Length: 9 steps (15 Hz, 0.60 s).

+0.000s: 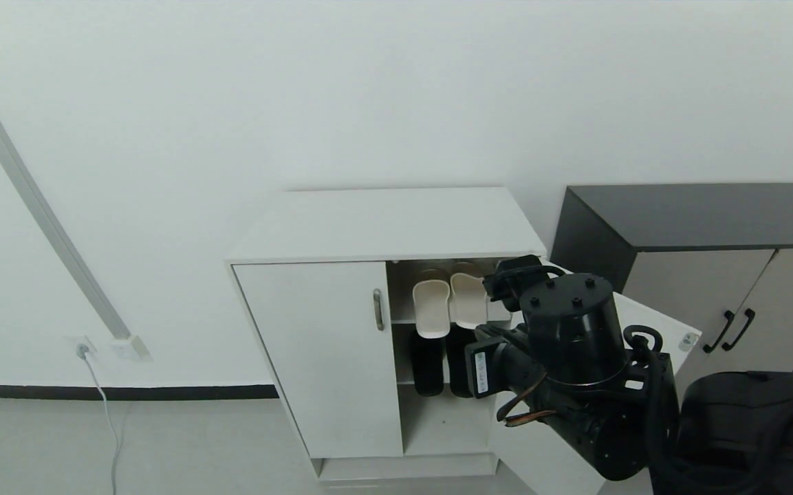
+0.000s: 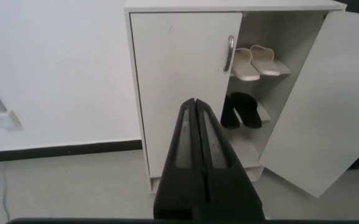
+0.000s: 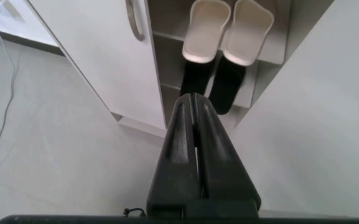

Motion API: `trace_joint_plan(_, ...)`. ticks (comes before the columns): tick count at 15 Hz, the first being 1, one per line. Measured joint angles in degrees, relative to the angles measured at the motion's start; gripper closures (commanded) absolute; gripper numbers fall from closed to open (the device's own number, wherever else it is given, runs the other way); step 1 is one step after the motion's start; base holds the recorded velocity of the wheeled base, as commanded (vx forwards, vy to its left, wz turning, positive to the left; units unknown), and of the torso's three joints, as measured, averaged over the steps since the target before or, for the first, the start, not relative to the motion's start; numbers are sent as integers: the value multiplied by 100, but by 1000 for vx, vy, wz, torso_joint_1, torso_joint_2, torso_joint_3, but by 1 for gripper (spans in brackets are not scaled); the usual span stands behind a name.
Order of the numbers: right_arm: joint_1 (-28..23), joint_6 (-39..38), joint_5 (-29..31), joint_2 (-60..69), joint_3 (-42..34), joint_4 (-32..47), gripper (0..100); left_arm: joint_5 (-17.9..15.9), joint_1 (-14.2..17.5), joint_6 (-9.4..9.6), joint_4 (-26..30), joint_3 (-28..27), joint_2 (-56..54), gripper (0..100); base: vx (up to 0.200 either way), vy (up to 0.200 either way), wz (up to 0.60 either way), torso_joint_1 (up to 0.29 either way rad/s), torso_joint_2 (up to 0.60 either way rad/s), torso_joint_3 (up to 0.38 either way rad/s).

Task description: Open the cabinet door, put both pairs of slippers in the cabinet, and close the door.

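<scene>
White slippers (image 1: 432,309) are shelved above black slippers (image 1: 428,364) in the open cabinet (image 1: 382,227). In the wrist views, left gripper (image 2: 196,102) and right gripper (image 3: 195,96) are seen closed, empty.

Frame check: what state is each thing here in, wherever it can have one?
Left door: closed.
Right door: open, swung wide.
White slippers: in the cabinet, above the black pair.
Black slippers: in the cabinet, lower down.
Left gripper: jaws shut, empty.
Right gripper: jaws shut, empty.
Grey cabinet: doors closed.
Plug: plugged in.
</scene>
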State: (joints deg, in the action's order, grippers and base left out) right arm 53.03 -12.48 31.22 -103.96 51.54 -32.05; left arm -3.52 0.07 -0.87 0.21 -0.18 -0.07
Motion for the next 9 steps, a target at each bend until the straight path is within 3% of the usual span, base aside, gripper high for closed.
trace_joint_plan(4,2,-5,-2,2,-61,-9,100,7,-2,-9,0,0,0,100,0,0,0,267,-593,-332)
trace_joint_plan(9,-116,22,0,-11,-80,-5,100,5,0,-9,-2,0,0,100,0,0,0,183,-404,-222)
